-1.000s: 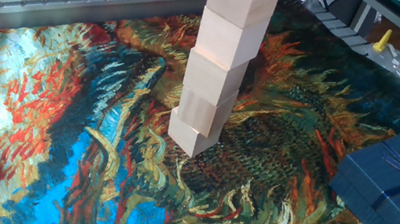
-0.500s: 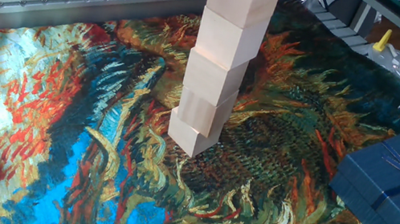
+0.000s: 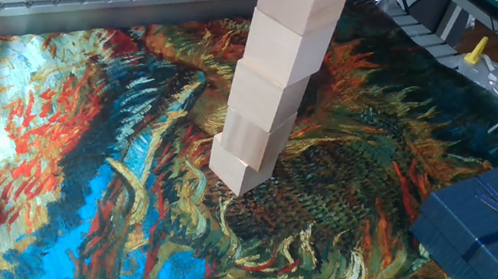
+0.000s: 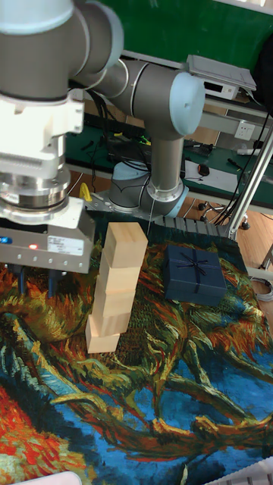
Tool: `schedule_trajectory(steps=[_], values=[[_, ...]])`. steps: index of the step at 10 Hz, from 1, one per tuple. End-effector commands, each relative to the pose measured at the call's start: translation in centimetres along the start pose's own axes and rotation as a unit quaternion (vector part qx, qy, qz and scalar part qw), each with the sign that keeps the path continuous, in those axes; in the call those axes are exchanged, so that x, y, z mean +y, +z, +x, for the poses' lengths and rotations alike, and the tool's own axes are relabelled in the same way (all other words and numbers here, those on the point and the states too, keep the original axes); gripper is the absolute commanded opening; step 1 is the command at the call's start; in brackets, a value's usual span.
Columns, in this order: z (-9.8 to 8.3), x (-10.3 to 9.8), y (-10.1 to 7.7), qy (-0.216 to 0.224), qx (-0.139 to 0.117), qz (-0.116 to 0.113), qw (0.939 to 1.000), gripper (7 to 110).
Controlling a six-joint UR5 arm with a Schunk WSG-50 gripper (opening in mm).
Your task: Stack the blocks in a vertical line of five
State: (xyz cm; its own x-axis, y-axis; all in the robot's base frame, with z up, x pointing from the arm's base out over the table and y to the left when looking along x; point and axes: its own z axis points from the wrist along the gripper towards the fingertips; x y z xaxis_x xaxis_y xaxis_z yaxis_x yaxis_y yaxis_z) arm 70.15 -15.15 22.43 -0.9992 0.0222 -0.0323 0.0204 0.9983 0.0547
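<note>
The blocks (image 4: pixel 114 288) stand as 1 column of 5 on the painted cloth (image 3: pixel 116 209), long axis upright but leaning slightly, each cube set a little further to the right in both views than the one below, so the top block (image 4: pixel 126 244) overhangs the bottom block (image 4: pixel 101 337); in the fixed view the stack (image 3: pixel 274 83) runs out of the top edge. The gripper (image 4: pixel 36 282) hangs to the left of the stack in the tall view, apart from it, with nothing seen in its fingers, though I cannot tell whether they are spread or closed. A blue box (image 4: pixel 195 274) sits on the cloth right of the column, not touching it.
</note>
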Motion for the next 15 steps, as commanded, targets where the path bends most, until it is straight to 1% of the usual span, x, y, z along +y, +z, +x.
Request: schedule_trajectory(steps=[1, 2, 3, 4, 5, 7, 8, 11, 12, 15], values=[[1.5, -1.1, 2.3, -0.004, -0.017, -0.014, 0.9998, 7], [1.6, -1.0, 2.1, -0.010, -0.016, -0.012, 0.9997, 7], [1.2, -1.5, 1.9, -0.024, -0.022, 0.004, 0.9995, 7], [1.0, -2.2, 1.9, -0.029, -0.027, 0.019, 0.9990, 7], [0.5, -3.0, 2.0, -0.034, -0.039, 0.036, 0.9980, 7], [1.6, -2.7, 3.3, -0.036, -0.032, 0.034, 0.9983, 7], [1.9, -2.2, 4.1, -0.036, -0.033, 0.025, 0.9985, 7], [2.5, -2.2, 4.2, -0.047, -0.023, 0.025, 0.9983, 7], [2.5, -1.9, 4.3, -0.043, -0.023, 0.018, 0.9986, 7], [2.3, -1.8, 4.2, -0.041, -0.023, 0.018, 0.9987, 7]])
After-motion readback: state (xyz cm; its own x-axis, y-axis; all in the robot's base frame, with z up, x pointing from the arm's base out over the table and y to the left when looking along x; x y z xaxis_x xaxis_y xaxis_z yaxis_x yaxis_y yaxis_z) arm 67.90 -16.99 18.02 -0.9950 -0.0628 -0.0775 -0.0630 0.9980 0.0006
